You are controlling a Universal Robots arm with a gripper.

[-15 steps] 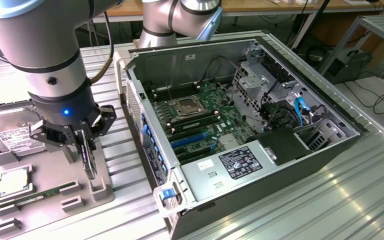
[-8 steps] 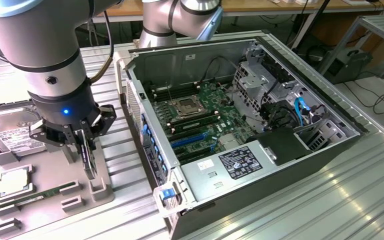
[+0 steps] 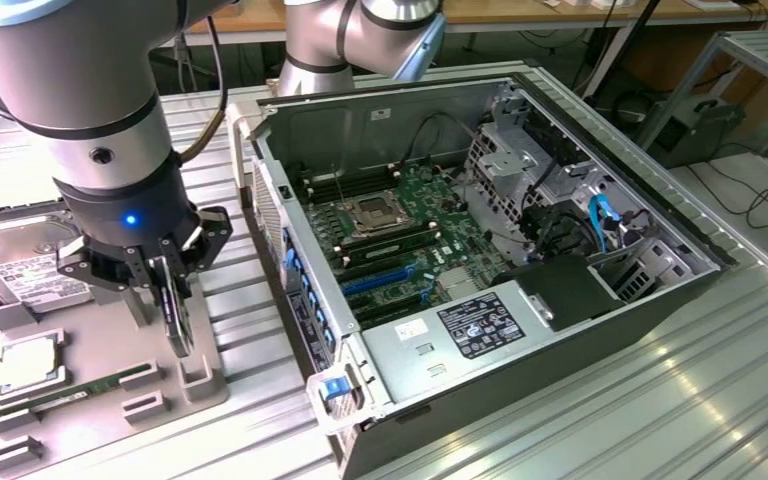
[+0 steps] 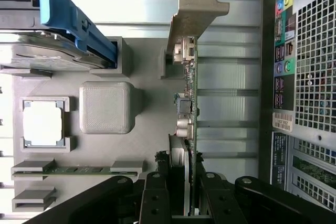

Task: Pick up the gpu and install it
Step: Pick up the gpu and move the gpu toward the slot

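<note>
Right now the pincer (image 3: 168, 285) is pinching the gpu (image 3: 180, 318), with its fingers (image 4: 156, 198) pressing on the card's two flat faces. The card is hanging on edge directly beneath the pincer, just over the gray parts tray (image 3: 104, 400). Whether its lower edge is sitting in a tray holder or clearing it, I cannot tell. In the wrist view the card's silver bracket (image 4: 195, 14) is pointing away from the pincer, overlapping a small gray holder block. Beside the pincer, on the side away from the computer, the tray is carrying a hard drive (image 3: 17, 265) with a white label, a processor chip (image 3: 31, 365) and a green memory stick (image 3: 71, 395). On the pincer's other side, the open computer case (image 3: 491, 250) is lying on the ribbed metal desk (image 3: 704, 400), exposing its motherboard (image 3: 411, 235).
</note>
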